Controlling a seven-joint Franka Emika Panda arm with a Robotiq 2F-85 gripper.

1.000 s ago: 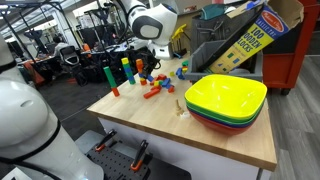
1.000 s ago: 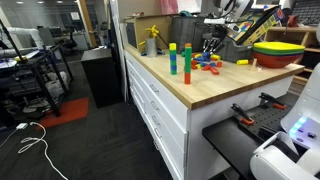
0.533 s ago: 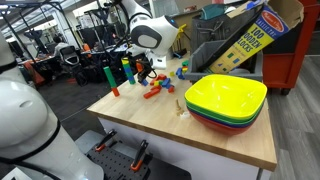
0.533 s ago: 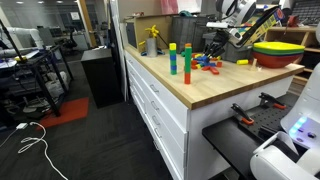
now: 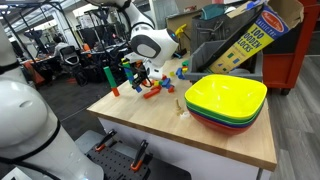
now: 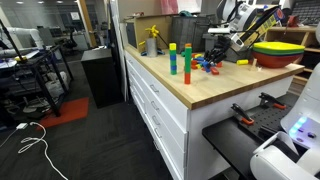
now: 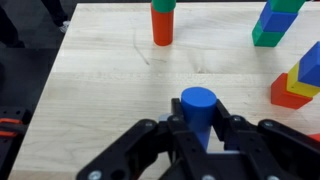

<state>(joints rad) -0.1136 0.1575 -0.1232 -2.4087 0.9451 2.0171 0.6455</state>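
Note:
In the wrist view my gripper [image 7: 200,130] is shut on a blue cylinder block [image 7: 198,105] and holds it upright above the wooden tabletop [image 7: 100,100]. A red cylinder with a green top [image 7: 162,22] stands farther ahead. A green and blue block stack [image 7: 274,22] and a red, yellow and blue cluster [image 7: 300,80] lie to the right. In both exterior views the gripper [image 5: 141,74] [image 6: 214,56] hangs low over the scattered coloured blocks [image 5: 153,90] at the table's end.
A stack of yellow, green and red bowls [image 5: 226,101] [image 6: 276,48] sits on the wooden table [image 5: 210,135]. Upright block towers [image 6: 178,60] and a tall green block [image 5: 108,76] stand near the edge. A small wooden piece [image 5: 180,108] lies by the bowls. Boxes stand behind.
The arm has swung left and down towards the table's end, over the loose blocks, with the gripper staying shut on the blue cylinder.

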